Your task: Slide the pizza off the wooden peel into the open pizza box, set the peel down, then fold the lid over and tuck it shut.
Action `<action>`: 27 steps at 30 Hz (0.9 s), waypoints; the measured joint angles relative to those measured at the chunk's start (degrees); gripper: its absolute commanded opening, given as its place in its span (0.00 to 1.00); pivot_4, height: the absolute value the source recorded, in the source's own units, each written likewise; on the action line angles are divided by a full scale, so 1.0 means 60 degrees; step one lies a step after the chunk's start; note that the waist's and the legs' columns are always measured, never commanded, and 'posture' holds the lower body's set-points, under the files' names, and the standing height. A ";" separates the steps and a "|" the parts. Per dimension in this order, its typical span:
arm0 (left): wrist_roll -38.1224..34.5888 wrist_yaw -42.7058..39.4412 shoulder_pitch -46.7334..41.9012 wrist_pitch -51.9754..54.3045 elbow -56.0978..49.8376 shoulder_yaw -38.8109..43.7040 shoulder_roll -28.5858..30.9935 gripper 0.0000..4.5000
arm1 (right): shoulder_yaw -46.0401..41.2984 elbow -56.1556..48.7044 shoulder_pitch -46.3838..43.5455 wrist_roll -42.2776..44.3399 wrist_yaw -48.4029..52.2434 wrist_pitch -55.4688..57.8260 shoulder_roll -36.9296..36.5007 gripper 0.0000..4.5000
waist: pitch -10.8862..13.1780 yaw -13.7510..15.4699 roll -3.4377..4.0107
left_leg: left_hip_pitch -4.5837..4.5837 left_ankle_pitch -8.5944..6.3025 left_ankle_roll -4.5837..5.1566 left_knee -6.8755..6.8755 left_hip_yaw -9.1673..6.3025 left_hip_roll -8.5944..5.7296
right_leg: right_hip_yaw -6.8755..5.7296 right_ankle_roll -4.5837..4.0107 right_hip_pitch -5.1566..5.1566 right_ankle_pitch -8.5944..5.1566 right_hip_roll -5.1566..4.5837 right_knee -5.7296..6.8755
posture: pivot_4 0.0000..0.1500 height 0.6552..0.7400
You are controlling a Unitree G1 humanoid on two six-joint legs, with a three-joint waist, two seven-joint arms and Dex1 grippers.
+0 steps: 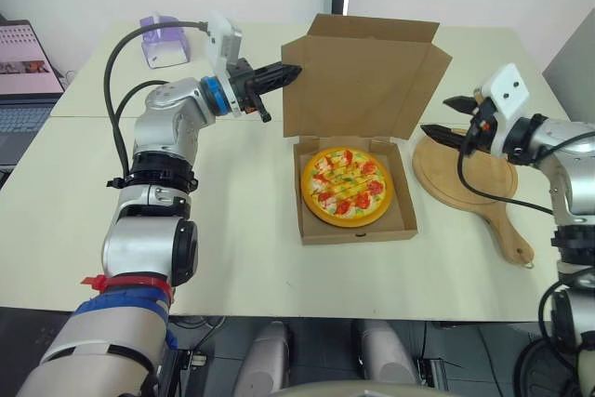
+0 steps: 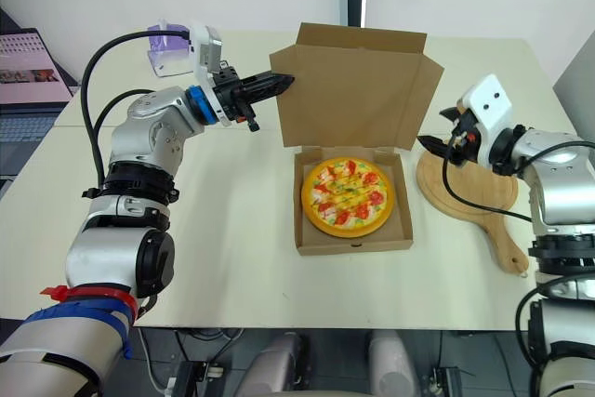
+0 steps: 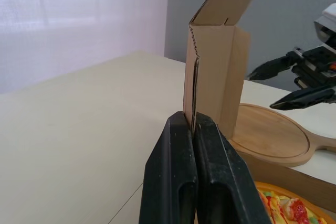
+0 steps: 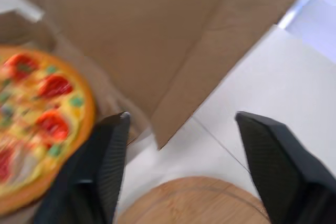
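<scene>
pizza (image 1: 347,186) was seated in box (image 1: 311,225), lid (image 1: 358,81) upright. left gripper (image 1: 293,72) was clamped on lid's left edge; right gripper (image 1: 435,114) was held open over peel (image 1: 474,183), near lid's right flap. tissue box (image 1: 165,41) was well apart.

The round pizza (image 1: 347,185), orange-rimmed with red and green toppings, lies flat inside the brown cardboard pizza box (image 1: 405,222), whose shallow base sits on the pale surface (image 1: 242,230) with its front wall toward the robot. The box's lid (image 1: 358,81) stands upright from the rear edge with its side flaps spread outward, and the left flap's edge is pinched between the closed fingers of the left end effector (image 1: 290,72). The wooden peel (image 1: 488,178) lies flat and bare on the surface just to the right of the box, its round blade beside the base and its handle angled toward the robot and to the right.
</scene>
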 measured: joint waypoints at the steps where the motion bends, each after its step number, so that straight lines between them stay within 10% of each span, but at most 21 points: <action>1: -0.0009 -0.0001 0.0028 0.0042 -0.0133 0.0049 0.0001 0.00 | -0.0037 0.0187 -0.0201 0.0086 -0.0344 0.0121 0.0257 0.83 | 0.0000 -0.0006 0.0000 | -0.0004 0.0000 0.0000 -0.0001 0.0001 0.0000 | 0.0007 0.0000 -0.0013 0.0000 -0.0002 0.0006 | 1.00 1.00; 10: -0.0009 0.0006 0.0158 0.0183 -0.0413 0.0175 0.0001 0.00 | -0.0405 0.1217 -0.1499 0.0934 -0.0894 0.0589 0.0867 0.83 | -0.0001 -0.0015 0.0001 | -0.0056 0.0010 -0.0012 0.0003 0.0029 -0.0002 | 0.0004 -0.0003 -0.0072 0.0003 -0.0006 0.0022 | 1.00 1.00; 21: 0.0032 0.0054 0.0303 0.0195 -0.0414 0.0225 0.0054 0.00 | -0.0139 0.1679 -0.1828 0.1148 -0.0458 0.0488 0.0826 0.01 | -0.0001 -0.0025 0.0002 | -0.0066 0.0011 -0.0014 0.0004 0.0026 -0.0002 | -0.0001 -0.0001 -0.0080 0.0004 -0.0006 0.0024 | 1.00 1.00; 27: 0.0419 0.0421 0.0229 -0.0231 -0.0097 0.0096 -0.0008 0.00 | -0.0036 0.1059 -0.1600 0.1206 -0.0506 0.0737 0.0565 0.01 | -0.0001 -0.0010 0.0002 | -0.0072 0.0011 -0.0014 0.0014 0.0025 -0.0004 | -0.0002 -0.0001 -0.0080 0.0005 -0.0007 0.0026 | 1.00 1.00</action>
